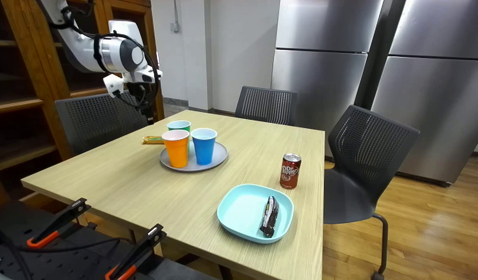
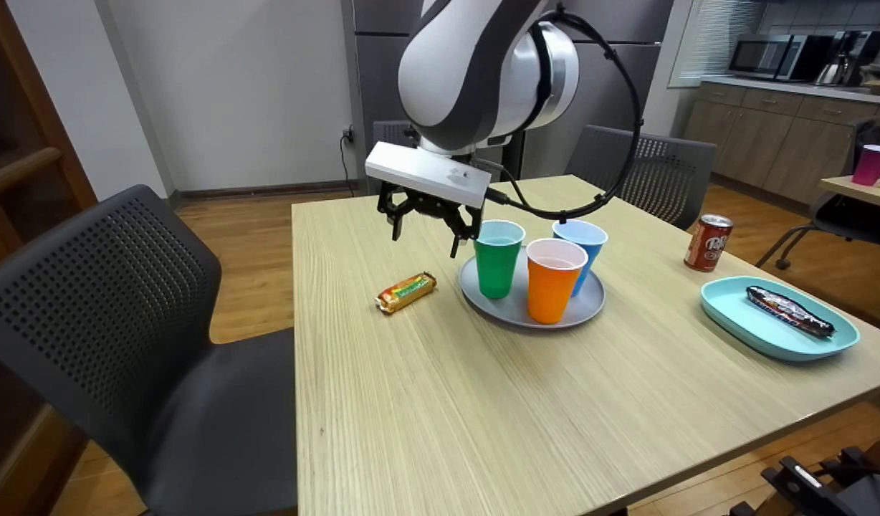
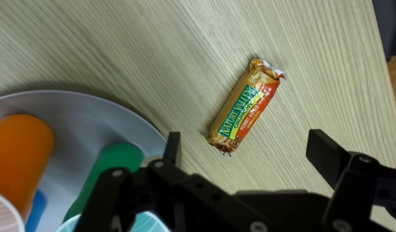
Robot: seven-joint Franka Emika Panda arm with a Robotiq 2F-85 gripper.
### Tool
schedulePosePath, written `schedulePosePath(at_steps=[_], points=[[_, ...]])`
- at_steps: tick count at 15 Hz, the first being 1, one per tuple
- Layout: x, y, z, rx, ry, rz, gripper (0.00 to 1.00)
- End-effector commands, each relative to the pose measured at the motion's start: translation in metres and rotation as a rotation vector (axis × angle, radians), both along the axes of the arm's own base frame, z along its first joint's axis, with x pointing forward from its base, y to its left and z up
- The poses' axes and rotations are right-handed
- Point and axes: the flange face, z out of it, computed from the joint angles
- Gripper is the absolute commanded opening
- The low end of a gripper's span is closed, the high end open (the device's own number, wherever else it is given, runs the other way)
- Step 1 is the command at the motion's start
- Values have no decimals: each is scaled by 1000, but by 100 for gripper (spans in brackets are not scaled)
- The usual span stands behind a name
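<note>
— What did your wrist view show?

— My gripper (image 3: pixel 244 143) was spread wide, its fingers (image 3: pixel 173 146) well apart, and I had hold of nothing. A Nature Valley Crunchy peanut butter bar (image 3: pixel 244 106) lay slantwise on the light wood-grain table (image 3: pixel 185 42) below me, its near end showing between my fingers.

— What was around it?

— A round grey plate (image 3: pixel 85 109) lay just beside the bar. On it stood an orange cup (image 3: pixel 20 151), a green cup (image 3: pixel 111 158) and a blue cup (image 3: pixel 36 211); my own frame hid part of the green one.

— And in an exterior view?

— I hung above the table with my fingers pointing down, near the green cup, and the gap between them was plain. The bar lay near the plate's rim. Well apart from it, a Dr Pepper can (image 2: pixel 709 242) stood upright near a turquoise tray (image 2: pixel 734 308), in which a dark-wrapped snack (image 2: pixel 791 312) lay. A dark grey chair (image 2: pixel 196 408) stood by the table.

— What else showed in an exterior view?

— Two steel refrigerators (image 1: pixel 318 97) stood beyond the table. The bar lay past the plate, partly hidden by the orange cup. My gripper showed small and dark there, and I could not tell from that place how wide it stood. The Dr Pepper can had its logo turned to that camera. Two black-and-orange clamps (image 1: pixel 141 247) were near the table's close edge.
</note>
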Motion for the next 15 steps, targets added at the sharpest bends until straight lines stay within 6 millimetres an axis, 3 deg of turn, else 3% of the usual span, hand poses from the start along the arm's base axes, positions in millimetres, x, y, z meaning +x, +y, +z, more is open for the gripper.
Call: schedulePosePath(at_steps=[1, 15], points=[[19, 9, -12, 5, 28, -50, 100], [34, 12, -64, -11, 71, -112, 100]])
